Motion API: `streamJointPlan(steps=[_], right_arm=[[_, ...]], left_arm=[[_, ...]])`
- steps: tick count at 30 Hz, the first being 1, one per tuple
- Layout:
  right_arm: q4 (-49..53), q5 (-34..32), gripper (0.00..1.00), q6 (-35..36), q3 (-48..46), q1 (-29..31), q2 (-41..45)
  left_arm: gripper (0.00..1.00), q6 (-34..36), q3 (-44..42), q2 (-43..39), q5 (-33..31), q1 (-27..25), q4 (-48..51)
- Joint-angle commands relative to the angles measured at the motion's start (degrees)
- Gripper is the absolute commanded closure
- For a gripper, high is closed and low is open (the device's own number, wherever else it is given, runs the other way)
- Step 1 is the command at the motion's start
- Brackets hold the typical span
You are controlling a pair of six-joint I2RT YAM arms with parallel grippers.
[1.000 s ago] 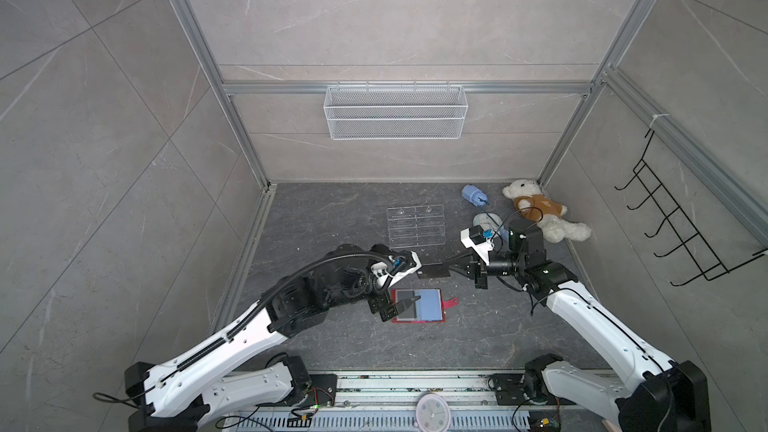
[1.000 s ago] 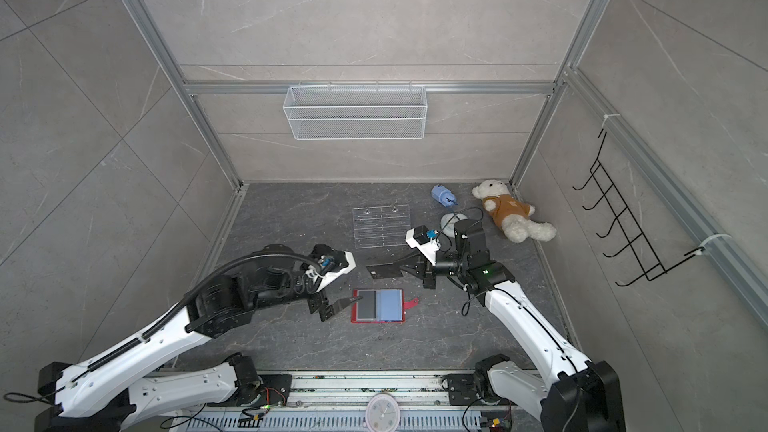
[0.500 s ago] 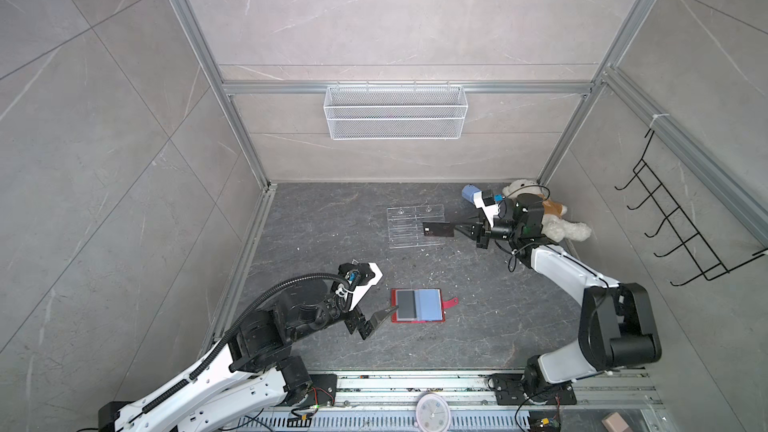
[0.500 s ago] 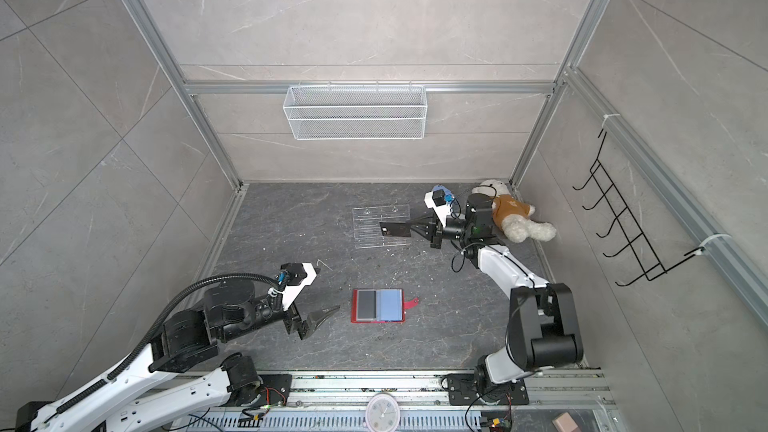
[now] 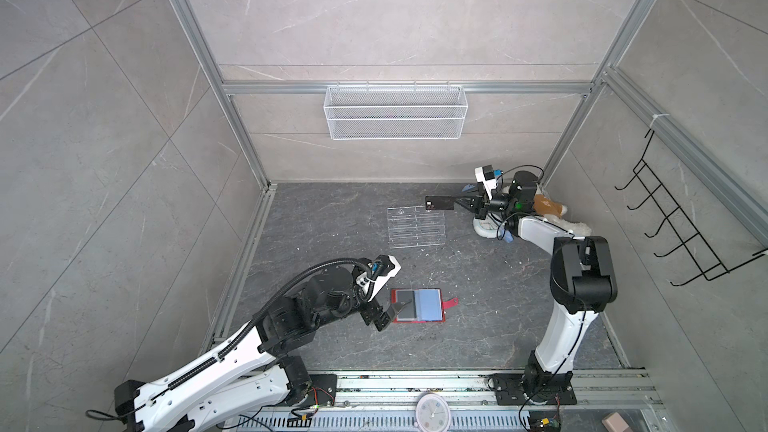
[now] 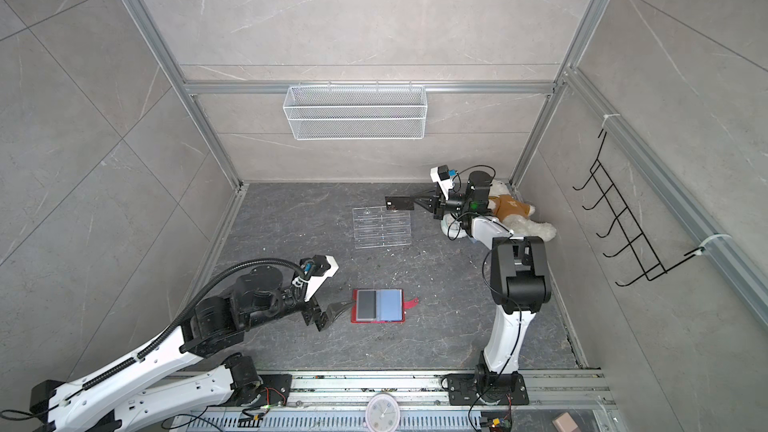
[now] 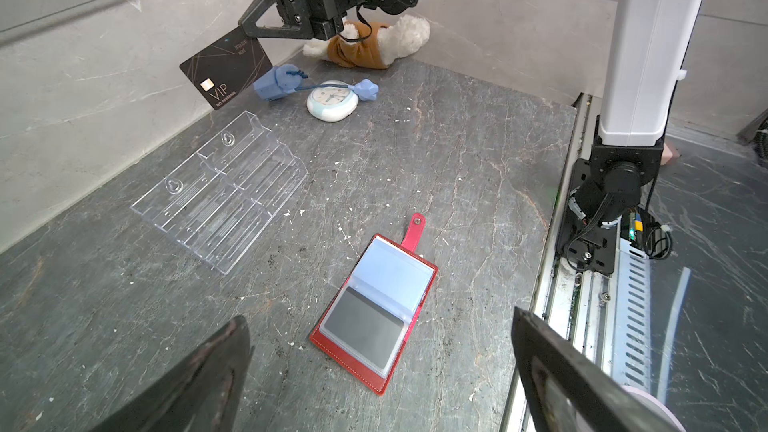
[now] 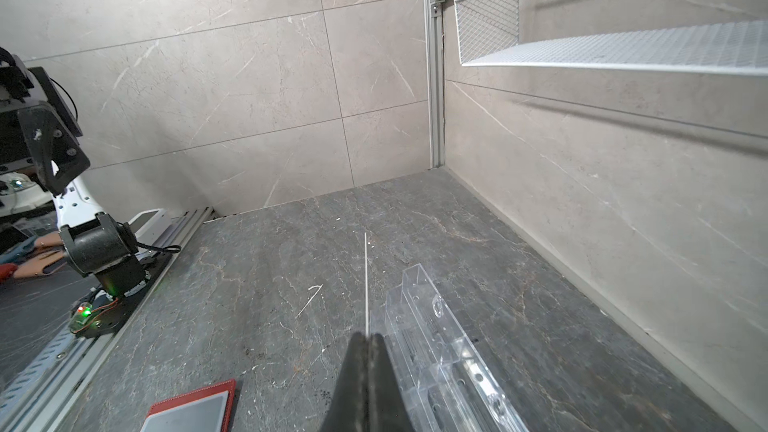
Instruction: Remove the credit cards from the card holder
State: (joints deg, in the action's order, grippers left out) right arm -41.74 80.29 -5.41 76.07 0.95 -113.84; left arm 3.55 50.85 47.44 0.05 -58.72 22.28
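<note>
Near the front edge of the surface, mid-width: card holder [image 5: 430, 304] lies flat and open, snap tab pointing to the right edge. One dark credit card [image 7: 363, 326] sits in its left clear sleeve; the other page is pale blue. Just beside the holder's left edge, left gripper [image 5: 390, 313] hovers, jaws spread wide, holding nothing. Toward the back edge, right of centre, right gripper [image 5: 455, 202] has its jaws pressed together, pinching the VIP card [image 5: 439, 202] by one short end. That card is in the air over the back of the clear acrylic stand [image 5: 415, 226], apart from it.
</note>
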Motion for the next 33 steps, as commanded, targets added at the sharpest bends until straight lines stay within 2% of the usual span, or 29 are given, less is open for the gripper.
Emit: streamJointPlan(steps=[1, 3, 4, 5, 16, 33], right_arm=[[-20.7, 4.2, 1.00, -16.8, 5.1, -0.3, -6.6], [-37.9, 5.7, 1.00, -33.4, 11.0, -0.4, -12.7], [-36.7, 5.9, 1.00, -34.8, 13.4, -0.3, -14.6], [-34.3, 6.1, 1.00, -32.6, 14.2, -0.2, -15.3], [-31.7, 10.1, 1.00, -31.8, 19.8, 0.4, -21.3], [-27.5, 10.6, 1.00, -31.4, 28.7, 1.7, -29.3]], left_arm=[[0.00, 3.2, 3.6, 3.1, -0.2, 0.3, -1.3], [0.00, 3.9, 4.4, 4.9, -0.6, 0.3, -1.2], [0.00, 4.1, 4.7, 5.6, -0.6, 0.3, -1.3], [0.00, 4.3, 5.0, 6.2, -0.8, 0.3, -1.4], [0.00, 6.6, 5.0, 7.7, -4.4, 0.3, -2.5], [0.00, 7.7, 5.3, 8.3, -6.5, 0.3, -2.4]])
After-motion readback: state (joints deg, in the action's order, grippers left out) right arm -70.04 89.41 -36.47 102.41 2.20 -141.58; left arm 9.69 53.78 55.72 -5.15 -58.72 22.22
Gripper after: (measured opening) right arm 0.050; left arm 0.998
